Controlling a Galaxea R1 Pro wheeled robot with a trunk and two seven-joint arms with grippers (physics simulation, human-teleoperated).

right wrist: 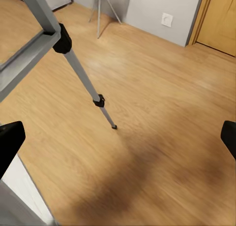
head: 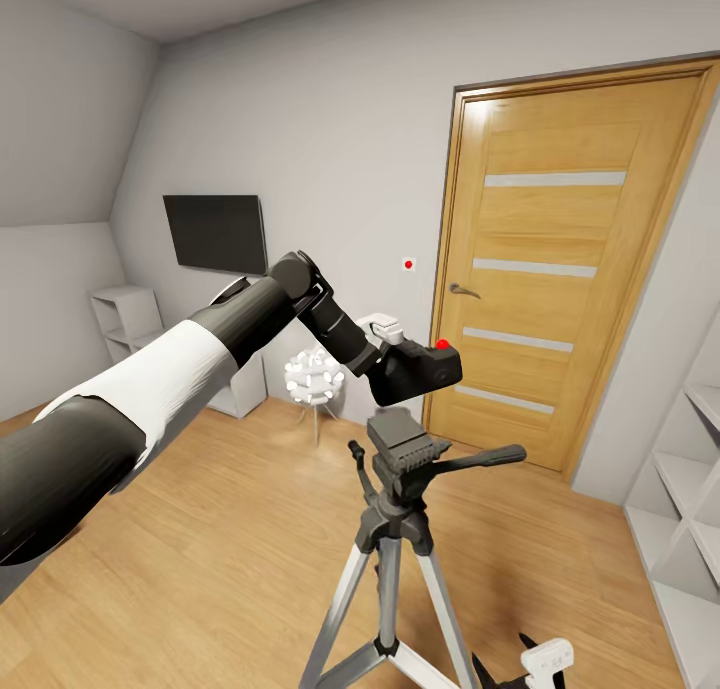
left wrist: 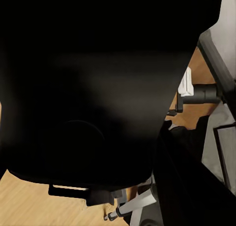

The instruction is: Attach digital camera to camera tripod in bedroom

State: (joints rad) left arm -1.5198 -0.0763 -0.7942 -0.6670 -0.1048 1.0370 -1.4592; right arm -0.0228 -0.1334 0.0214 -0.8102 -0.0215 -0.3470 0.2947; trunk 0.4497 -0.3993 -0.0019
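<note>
- While my left pincer [head: 395,354] holds the digital camera [head: 420,372] clamped between its fingers, the camera hangs in the air just above the camera tripod [head: 395,529], not touching it.
- From the head view, the tripod's black pan head [head: 403,447] sits directly below the camera, with a small gap of bare wall and floor showing between the camera's underside and the head's top plate.
- The camera's long axis runs roughly level, pointing away from my wrist toward the oak door [head: 570,259]; its red dot [head: 442,345] faces up, so I judge the base is facing down toward the plate.
- The pan head's long handle [head: 485,458] sticks out to my right, clear of the path down.
- My left arm is plainly the nearer one and already carries the load; the coming move, as I judge it, is a short straight drop, keeping the body level.
- In the left wrist view the dark camera body [left wrist: 93,88] blocks most of the sight, with tripod parts beyond it.
- My right pincer [right wrist: 118,137] hangs low with its fingers spread wide and nothing between them, looking at a tripod leg [right wrist: 83,78] and the plank floor [right wrist: 162,98].
- Drifting sideways could make the camera miss the plate.
</note>
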